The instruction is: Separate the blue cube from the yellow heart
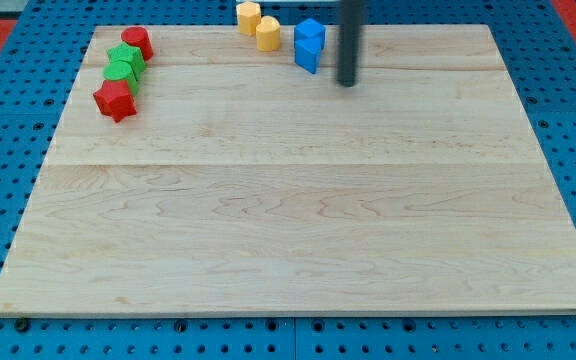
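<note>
The separation is not looking done yet. Near the view's top edge of the pale wooden tabletop (298, 200), two blue plastic blocks are sitting pressed together: the upper one, which I take for the blue cube (311, 33), and a lower blue block (307, 56) whose shape I cannot make out. Just to their left two yellow plastic pieces are standing; the nearer one, the yellow heart (268, 33) as I judge it, is lying just beside the blue cube with only a thin gap showing, and the other yellow block (248, 16) is touching it up and to the left. So the whole push is remaining.

The straight dark rod is coming down from the view's top, upright, and my tip (347, 84) is moving just to the right of the blue pair, slightly below them, apart from both. There is no claw on this arm, so nothing is spreading or pinching.

Well apart at the view's upper left, a red plastic block (137, 41), two green blocks (123, 62) and a red star-like block (115, 99) are clustering together.
</note>
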Available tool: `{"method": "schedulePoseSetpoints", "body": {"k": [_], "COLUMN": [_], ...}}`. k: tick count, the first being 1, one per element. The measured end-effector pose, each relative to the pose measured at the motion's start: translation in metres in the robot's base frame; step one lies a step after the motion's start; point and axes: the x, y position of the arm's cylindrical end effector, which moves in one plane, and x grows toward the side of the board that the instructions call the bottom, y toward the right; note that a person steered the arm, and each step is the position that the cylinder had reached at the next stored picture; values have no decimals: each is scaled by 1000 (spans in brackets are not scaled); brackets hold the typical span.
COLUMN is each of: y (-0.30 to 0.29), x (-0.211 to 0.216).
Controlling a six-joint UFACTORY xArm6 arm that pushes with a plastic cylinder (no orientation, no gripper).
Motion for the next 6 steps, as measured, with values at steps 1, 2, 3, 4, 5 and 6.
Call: {"method": "schedulePoseSetpoints", "body": {"k": [1,2,3,4,5,6], "y": [48,39,27,-52,-124,-166], "x": [-85,-89,-89,-89,-83,-62]}}
